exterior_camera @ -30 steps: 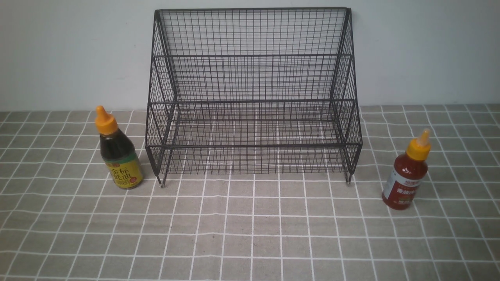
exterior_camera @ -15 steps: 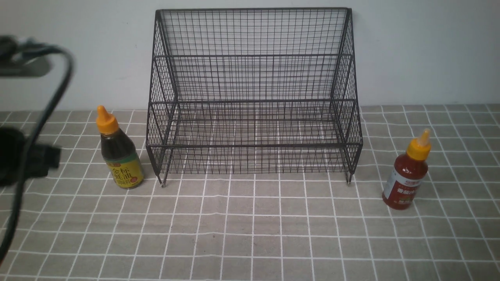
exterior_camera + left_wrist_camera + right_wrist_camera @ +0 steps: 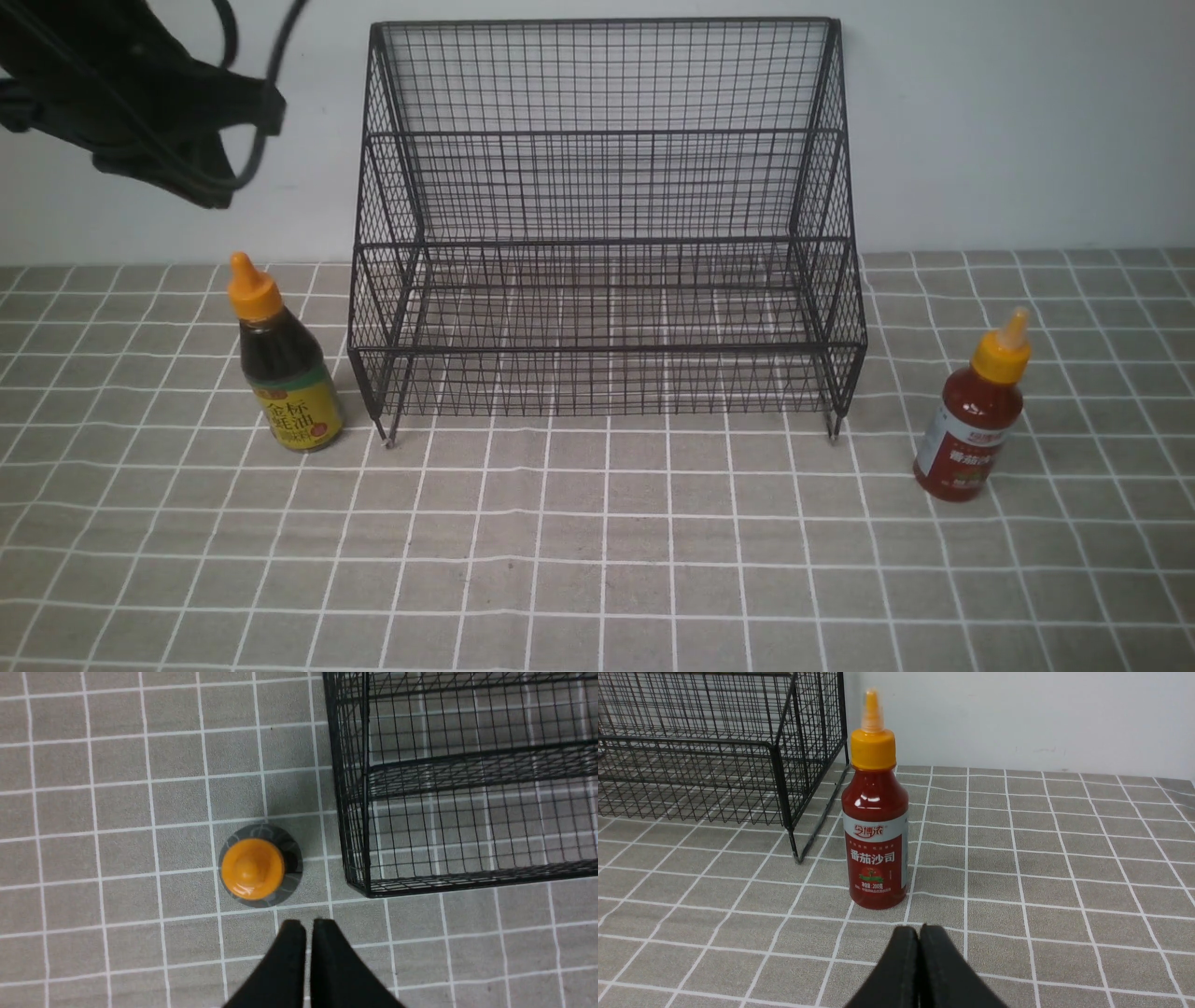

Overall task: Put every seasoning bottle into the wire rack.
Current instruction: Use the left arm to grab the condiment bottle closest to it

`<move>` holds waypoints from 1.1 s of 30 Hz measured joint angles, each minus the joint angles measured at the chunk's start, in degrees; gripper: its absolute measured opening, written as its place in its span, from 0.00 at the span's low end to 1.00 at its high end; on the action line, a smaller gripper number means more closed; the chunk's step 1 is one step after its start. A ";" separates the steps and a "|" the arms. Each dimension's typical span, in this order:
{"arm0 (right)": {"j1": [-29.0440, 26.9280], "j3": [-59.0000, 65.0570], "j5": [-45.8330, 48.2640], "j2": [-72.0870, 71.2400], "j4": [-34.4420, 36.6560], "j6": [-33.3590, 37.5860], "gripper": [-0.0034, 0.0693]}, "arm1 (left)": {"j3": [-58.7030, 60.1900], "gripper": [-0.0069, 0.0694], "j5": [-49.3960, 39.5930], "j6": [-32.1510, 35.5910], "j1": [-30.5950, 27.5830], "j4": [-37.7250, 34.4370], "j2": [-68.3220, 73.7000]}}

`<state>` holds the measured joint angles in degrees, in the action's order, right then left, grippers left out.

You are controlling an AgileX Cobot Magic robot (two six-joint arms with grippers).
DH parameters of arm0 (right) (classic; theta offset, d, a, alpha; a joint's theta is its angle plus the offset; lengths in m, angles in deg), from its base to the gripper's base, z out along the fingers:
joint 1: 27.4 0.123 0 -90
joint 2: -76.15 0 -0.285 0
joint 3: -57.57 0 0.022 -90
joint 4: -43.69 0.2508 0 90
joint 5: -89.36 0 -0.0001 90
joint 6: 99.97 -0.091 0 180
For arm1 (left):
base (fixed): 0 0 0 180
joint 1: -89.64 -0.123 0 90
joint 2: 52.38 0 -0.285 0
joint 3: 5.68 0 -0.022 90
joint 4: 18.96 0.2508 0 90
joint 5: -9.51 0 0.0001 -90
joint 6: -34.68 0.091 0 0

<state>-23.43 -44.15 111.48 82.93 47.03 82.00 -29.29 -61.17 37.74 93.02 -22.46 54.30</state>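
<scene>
**Front view.** The left arm (image 3: 140, 103), a black, blurred mass of jointed links, fills the upper left of the frame. Thin black cables (image 3: 227, 37) loop over it and run off the top edge. Which link faces the camera cannot be made out.

**Left wrist view.** The left gripper (image 3: 308, 924) has two black, tapered, wedge-shaped fingers (image 3: 285, 961). It points steeply down, at a tilt. Its jaws are drawn almost together, with only a thin slit between the tips and nothing held.

**Right wrist view.** The right gripper (image 3: 919, 929) has matching black tapered fingers (image 3: 896, 970). It lies low and near level, pointing forward. Its jaws are pressed tip to tip, with nothing gripped.
</scene>
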 joint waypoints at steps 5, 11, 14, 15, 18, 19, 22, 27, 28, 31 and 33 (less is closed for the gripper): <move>0.00 0.00 0.00 0.00 0.00 0.00 0.03 | -0.05 0.21 -0.20 0.83 0.28 3.94 3.22; 0.00 0.00 0.00 0.00 0.00 0.00 0.03 | -0.04 0.59 1.11 0.83 0.28 6.88 6.15; 0.00 0.00 0.00 0.00 0.00 0.00 0.03 | -0.11 0.81 2.99 0.77 0.28 8.89 8.18; 0.00 0.00 0.00 0.00 0.00 0.00 0.03 | -0.11 0.86 3.51 0.72 0.28 9.14 9.07; 0.00 0.00 0.00 0.00 0.00 0.00 0.03 | -0.11 0.90 3.74 0.71 0.28 9.84 10.90; 0.00 0.00 0.00 0.00 0.00 0.00 0.03 | -0.11 0.90 3.74 0.71 0.28 9.98 11.59; 0.00 0.00 0.00 0.00 0.00 0.00 0.03 | -0.11 0.88 3.87 0.71 0.28 10.11 12.94; 0.00 0.00 0.00 0.00 0.00 0.00 0.03 | -0.11 0.75 3.87 0.71 0.28 9.11 14.62; 0.00 0.00 0.00 0.00 0.00 0.00 0.03 | -0.11 0.71 3.82 0.71 0.28 8.90 14.80; 0.00 0.00 0.00 0.00 0.00 0.00 0.03 | -0.37 0.56 3.69 0.71 0.28 8.43 15.36; 0.00 0.00 0.00 0.00 0.00 0.00 0.03 | -0.48 0.48 3.48 0.66 0.28 7.88 15.48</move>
<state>-23.43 -44.15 111.48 82.93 47.03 82.00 -29.77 -57.69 38.39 93.30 -14.58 69.77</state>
